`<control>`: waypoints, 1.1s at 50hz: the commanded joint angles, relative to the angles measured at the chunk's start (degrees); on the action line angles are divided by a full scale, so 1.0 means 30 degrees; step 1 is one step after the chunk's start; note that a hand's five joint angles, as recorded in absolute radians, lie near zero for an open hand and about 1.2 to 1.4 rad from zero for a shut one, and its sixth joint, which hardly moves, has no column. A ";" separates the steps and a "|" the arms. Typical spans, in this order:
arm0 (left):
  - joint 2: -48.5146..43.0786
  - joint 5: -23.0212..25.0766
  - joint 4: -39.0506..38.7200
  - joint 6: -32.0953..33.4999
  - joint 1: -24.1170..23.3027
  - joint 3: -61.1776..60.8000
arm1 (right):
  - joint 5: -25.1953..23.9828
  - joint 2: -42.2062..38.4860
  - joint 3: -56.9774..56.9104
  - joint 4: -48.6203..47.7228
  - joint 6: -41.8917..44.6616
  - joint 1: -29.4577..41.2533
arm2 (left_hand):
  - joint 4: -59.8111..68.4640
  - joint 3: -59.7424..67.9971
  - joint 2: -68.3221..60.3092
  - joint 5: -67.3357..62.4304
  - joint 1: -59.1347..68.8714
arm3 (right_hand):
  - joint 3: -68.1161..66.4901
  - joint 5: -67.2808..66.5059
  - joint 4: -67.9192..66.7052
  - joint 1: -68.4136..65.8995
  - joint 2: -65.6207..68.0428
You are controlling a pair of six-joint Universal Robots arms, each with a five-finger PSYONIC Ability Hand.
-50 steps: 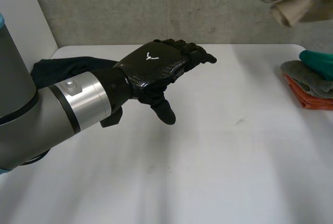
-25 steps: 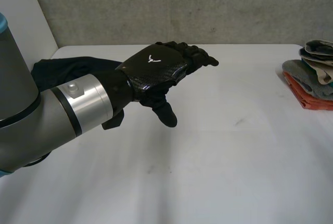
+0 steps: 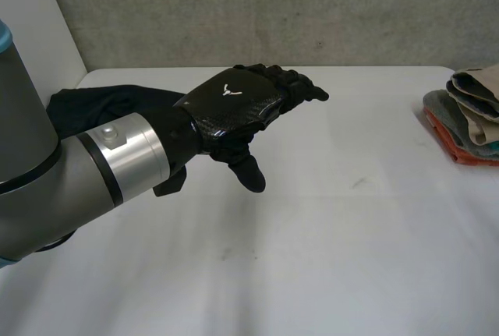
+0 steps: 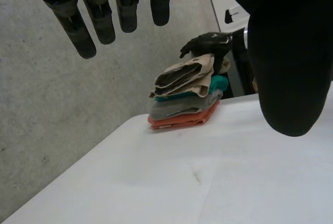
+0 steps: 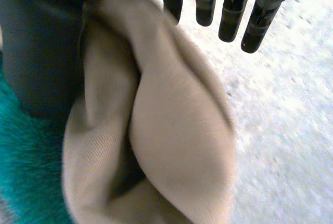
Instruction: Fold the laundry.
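Note:
My left hand (image 3: pixel 234 102) hovers open over the middle of the white table (image 3: pixel 335 235), fingers straight and thumb down. A dark cloth (image 3: pixel 93 106) lies crumpled behind its wrist at the table's left. At the right edge stands a stack of folded laundry (image 3: pixel 460 129) with a beige cloth (image 3: pixel 477 86) on top. In the left wrist view the stack (image 4: pixel 179 109) shows beyond my left hand's fingers (image 4: pixel 99 16), and my right hand (image 4: pixel 208 42) sits just above it. In the right wrist view, my right hand's fingers (image 5: pixel 229 16) stand straight over the beige cloth (image 5: pixel 171 146), open.
A teal cloth (image 5: pixel 23 182) lies under the beige one, above a grey (image 4: pixel 177 108) and an orange layer (image 4: pixel 182 121). A grey concrete wall (image 3: pixel 273 8) runs behind the table. The table's back edge lies close behind the stack.
The beige cloth came down from the air onto the stack at the right. My right hand went from shut on it to open. My left hand stayed almost still.

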State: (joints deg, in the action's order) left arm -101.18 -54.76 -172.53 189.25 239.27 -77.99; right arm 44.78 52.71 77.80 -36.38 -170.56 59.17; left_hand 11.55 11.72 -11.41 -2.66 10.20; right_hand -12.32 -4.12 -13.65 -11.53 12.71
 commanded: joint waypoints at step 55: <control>-1.0059 -0.5449 -0.5303 0.6777 1.0269 0.4427 | 0.8070 0.8066 1.0217 0.3570 0.5171 1.5112 | 0.0004 -0.0054 -0.0049 0.0369 0.0453 | 0.0774 0.1375 0.1217 0.0509 -0.0903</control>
State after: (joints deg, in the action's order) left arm -117.55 -71.11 -188.50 194.10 265.60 -70.55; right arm 64.18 81.95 108.29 -29.58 -161.48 104.46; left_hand 11.55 11.72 -11.41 -2.66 10.20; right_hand -12.32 -3.29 -13.66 -11.52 12.70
